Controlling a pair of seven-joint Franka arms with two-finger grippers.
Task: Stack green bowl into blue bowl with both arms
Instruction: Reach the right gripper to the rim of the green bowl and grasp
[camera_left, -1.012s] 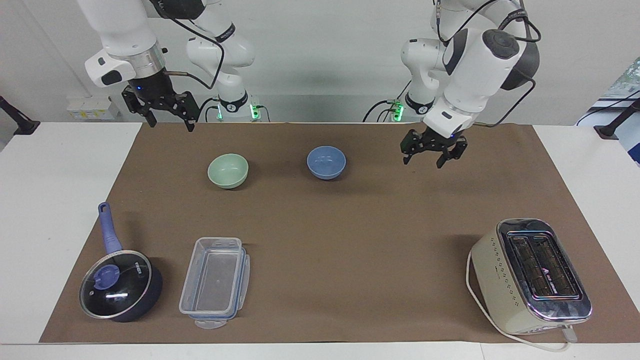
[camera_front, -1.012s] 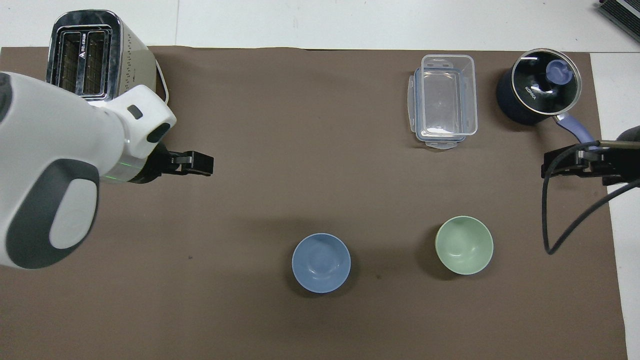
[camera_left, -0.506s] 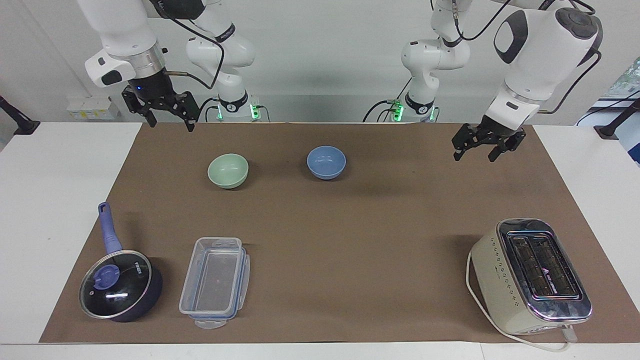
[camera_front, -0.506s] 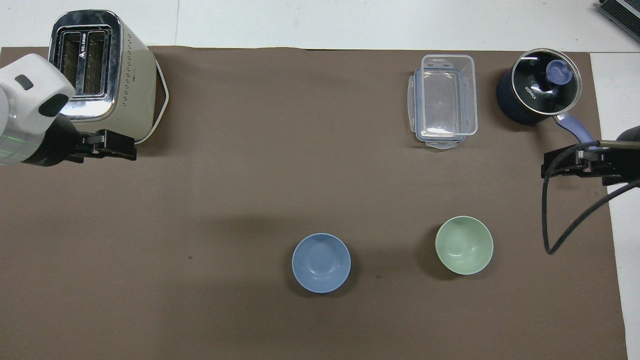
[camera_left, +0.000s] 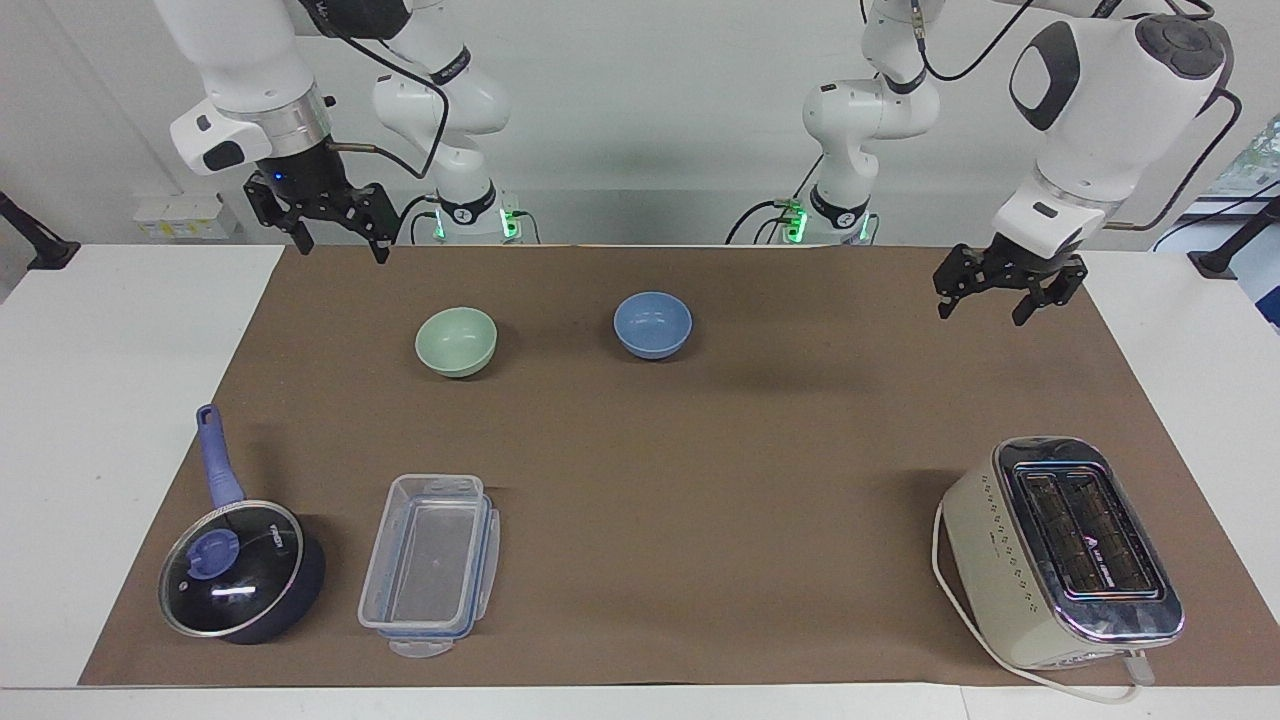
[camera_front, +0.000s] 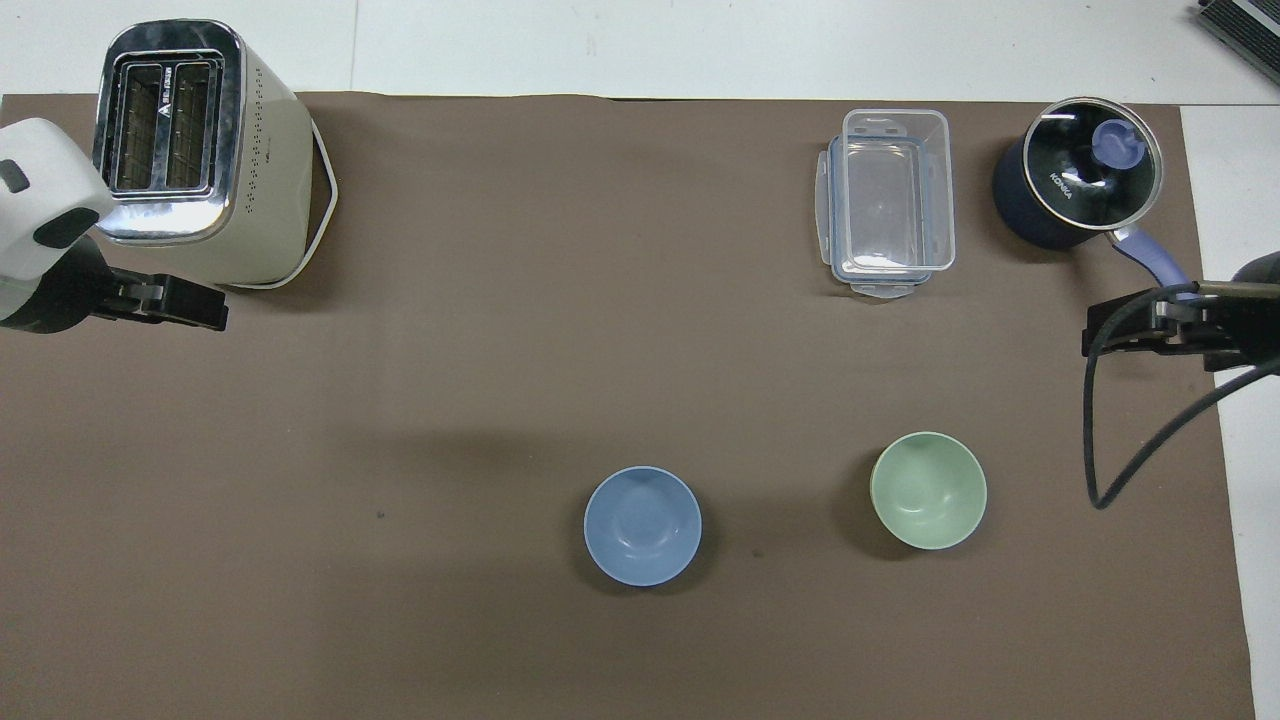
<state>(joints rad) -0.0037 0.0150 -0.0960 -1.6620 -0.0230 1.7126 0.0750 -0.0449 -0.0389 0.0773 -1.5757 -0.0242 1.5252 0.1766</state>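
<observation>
We see 2 arms built of glossy white rounded shells. The left arm carries dark grey oval panels and a round dark grey cap at its big joint; the right arm ends in a ribbed silver collar above its black wrist. Each wrist has a white side block with a small dark inset button. Black cables loop loosely along both arms. The left gripper and right gripper are black, skeletal, with linked bars and 2 thin fingers each. Both bases have black rings with white marks and green lights beside them.
</observation>
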